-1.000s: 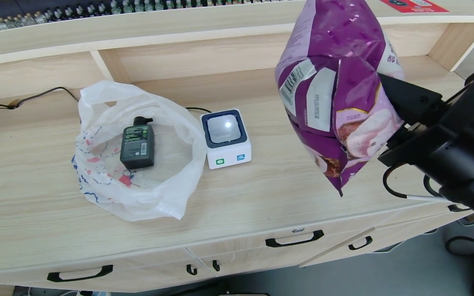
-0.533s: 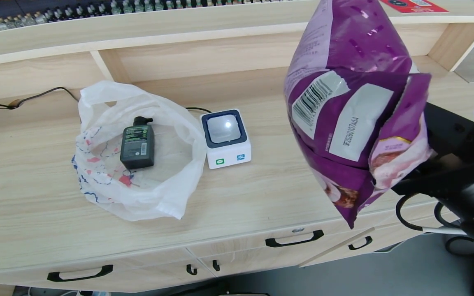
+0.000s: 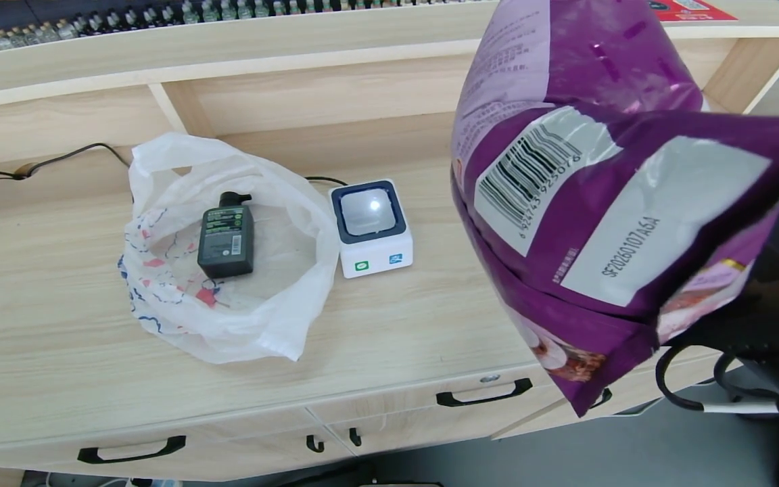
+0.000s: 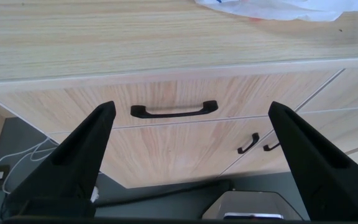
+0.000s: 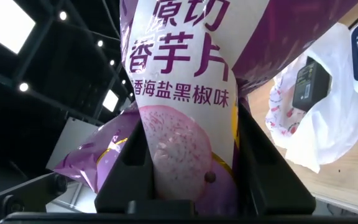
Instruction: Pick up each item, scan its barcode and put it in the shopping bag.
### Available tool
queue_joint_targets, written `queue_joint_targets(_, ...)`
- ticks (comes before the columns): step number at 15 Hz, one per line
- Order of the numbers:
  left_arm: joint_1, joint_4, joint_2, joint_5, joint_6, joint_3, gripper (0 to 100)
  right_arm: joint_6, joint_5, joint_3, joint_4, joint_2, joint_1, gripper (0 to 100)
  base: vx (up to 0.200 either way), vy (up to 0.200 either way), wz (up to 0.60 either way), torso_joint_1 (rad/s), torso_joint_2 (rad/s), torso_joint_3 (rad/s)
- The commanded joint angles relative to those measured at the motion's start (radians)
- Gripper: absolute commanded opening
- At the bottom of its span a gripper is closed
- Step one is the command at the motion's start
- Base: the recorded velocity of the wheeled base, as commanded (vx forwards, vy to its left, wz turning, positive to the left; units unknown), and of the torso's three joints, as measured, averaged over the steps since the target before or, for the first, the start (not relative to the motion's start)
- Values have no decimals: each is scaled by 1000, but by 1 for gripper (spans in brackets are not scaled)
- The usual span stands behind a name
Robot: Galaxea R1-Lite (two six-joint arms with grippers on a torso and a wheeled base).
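My right jaws pinch the purple snack bag (image 3: 606, 203), held aloft at the frame's right with its barcode (image 3: 531, 172) facing the camera. I'd turn that barcode down over the scanner (image 3: 370, 226) at centre, flat and unhurried. Left jaws hang spread, empty, before the desk (image 4: 135, 37).

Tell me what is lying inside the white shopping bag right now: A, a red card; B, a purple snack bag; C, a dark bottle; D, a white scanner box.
C: the dark bottle lies flat inside the open shopping bag, while the purple snack bag is held up in the air and the scanner stands beside the bag on the counter.
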Motion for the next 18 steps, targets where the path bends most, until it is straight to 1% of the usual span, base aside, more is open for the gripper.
queue_joint_targets(1,0,2,0,0,0,0,100,-4,0,3,-1,-2,7,0,0,0,0,0,0,0)
queue_joint_targets(5,0,4,0,0,0,0,100,-26,2,18,-1,-9,30,0,0,0,0,0,0,0)
queue_joint_targets(9,0,4,0,0,0,0,100,-47,62,20,-1,-27,30,0,0,0,0,0,0,0)
queue_joint_targets(13,0,4,0,0,0,0,100,-55,62,17,-1,-29,25,0,0,0,0,0,0,0)
queue_joint_targets(14,0,4,0,0,0,0,100,-90,68,24,7,-30,19,0,0,0,0,0,0,0)
queue_joint_targets(15,0,4,0,0,0,0,100,-128,75,26,16,-30,4,0,0,0,0,0,0,0)
queue_joint_targets(16,0,2,0,0,0,0,100,-187,97,12,65,-33,-79,0,0,0,0,0,0,0)
queue_joint_targets(17,0,2,0,0,0,0,100,-268,101,12,104,-38,-125,0,0,0,0,0,0,0)
queue_joint_targets(18,0,2,0,0,0,0,100,-408,100,20,150,-33,-191,0,0,0,0,0,0,0)
